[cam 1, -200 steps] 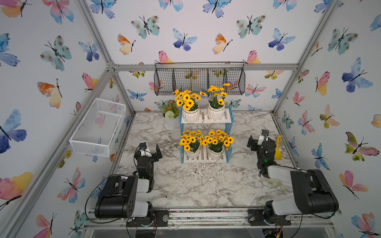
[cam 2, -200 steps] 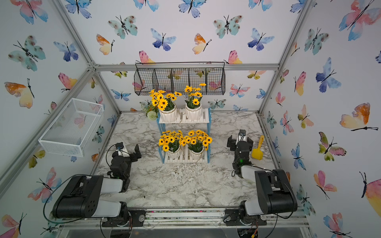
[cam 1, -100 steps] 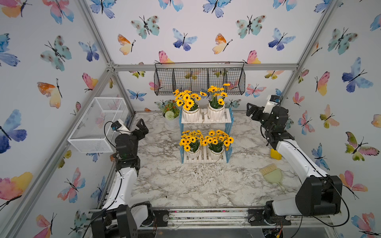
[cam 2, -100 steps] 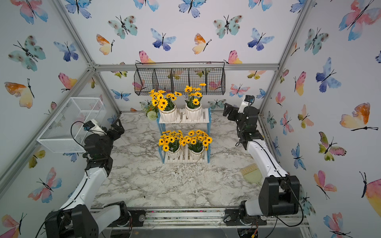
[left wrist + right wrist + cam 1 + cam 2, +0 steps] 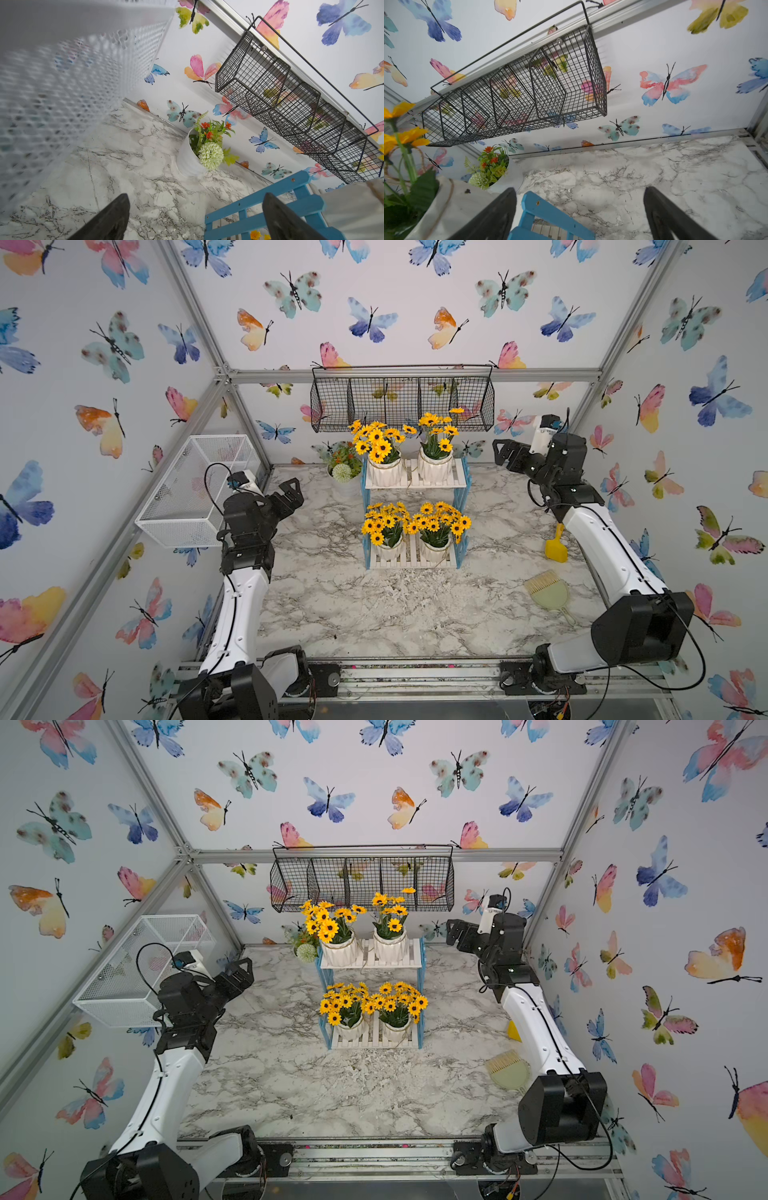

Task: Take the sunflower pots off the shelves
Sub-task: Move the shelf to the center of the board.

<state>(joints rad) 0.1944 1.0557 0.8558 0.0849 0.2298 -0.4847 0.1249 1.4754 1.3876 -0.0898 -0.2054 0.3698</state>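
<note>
Up from rest, the left gripper (image 5: 293,491) sits at nine o'clock of the shelves (image 5: 412,477), the right gripper (image 5: 503,454) at two, both gaping empty; pots (image 5: 384,472) untouched.

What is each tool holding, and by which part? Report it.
Nothing: the left tool and right tool are both open and empty.

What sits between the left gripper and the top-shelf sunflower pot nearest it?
The white pot with orange-red flowers stands on the table between the left gripper and that sunflower pot, beside the shelves; both top views show it.
</note>
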